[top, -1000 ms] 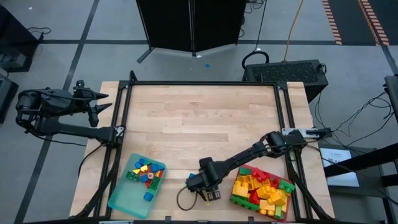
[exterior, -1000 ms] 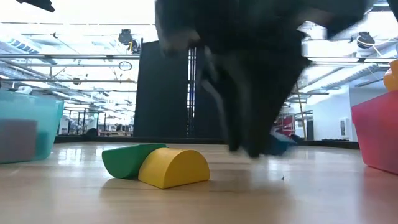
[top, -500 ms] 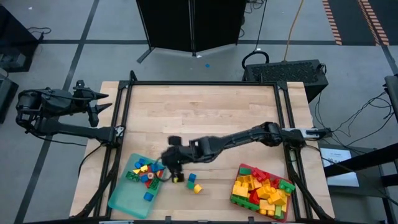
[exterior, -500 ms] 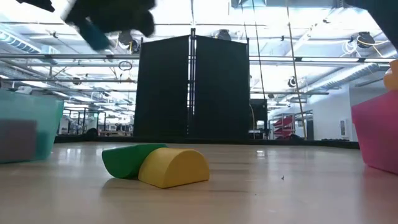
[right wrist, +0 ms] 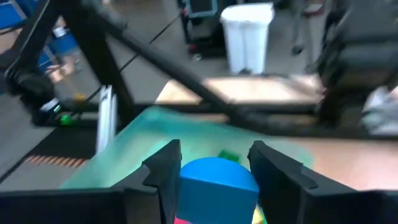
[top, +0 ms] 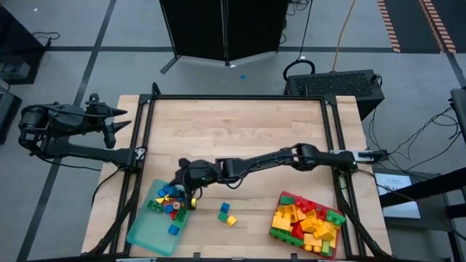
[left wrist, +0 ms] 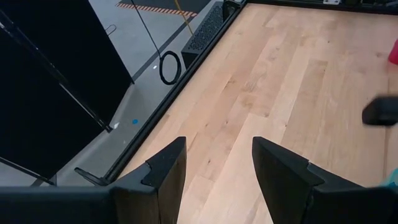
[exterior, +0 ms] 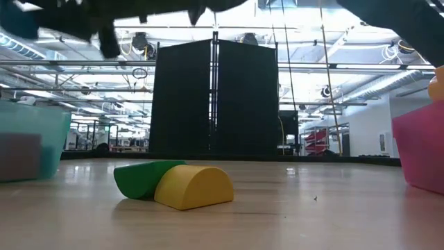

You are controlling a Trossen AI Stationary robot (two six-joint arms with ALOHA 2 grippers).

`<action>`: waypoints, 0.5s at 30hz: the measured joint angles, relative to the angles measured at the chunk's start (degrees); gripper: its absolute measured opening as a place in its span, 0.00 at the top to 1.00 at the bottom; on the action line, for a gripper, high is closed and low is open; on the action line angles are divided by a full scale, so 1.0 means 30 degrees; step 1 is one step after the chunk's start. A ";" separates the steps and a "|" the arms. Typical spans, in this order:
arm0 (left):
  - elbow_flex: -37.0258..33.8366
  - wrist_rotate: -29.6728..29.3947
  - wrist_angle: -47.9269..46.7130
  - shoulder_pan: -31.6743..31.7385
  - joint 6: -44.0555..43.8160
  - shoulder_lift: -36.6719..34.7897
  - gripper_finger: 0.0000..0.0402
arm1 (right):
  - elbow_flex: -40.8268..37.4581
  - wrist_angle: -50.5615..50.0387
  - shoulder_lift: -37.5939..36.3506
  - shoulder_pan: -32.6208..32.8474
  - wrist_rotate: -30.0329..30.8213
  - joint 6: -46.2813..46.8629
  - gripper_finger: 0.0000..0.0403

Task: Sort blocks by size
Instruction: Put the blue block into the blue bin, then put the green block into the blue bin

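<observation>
Right pincer (top: 183,177), blue block (right wrist: 217,179), teal tray (top: 145,231)

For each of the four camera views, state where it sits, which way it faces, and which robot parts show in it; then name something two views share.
High view: above, looking straight down; both arms, right gripper over the teal tray, left gripper parked off the table.
Low view: table height, looking level across; a dark arm overhead, two loose blocks.
Left wrist view: looks across bare table; own open fingers.
Right wrist view: looks at the teal tray; fingers grip a blue block.
Shared: high and right wrist views both show the teal tray.
</observation>
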 joint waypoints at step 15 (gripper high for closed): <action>0.0000 0.0029 0.0000 0.0003 0.0000 0.0000 0.53 | -0.0020 -0.0215 0.1238 0.0225 -0.0693 0.0414 0.37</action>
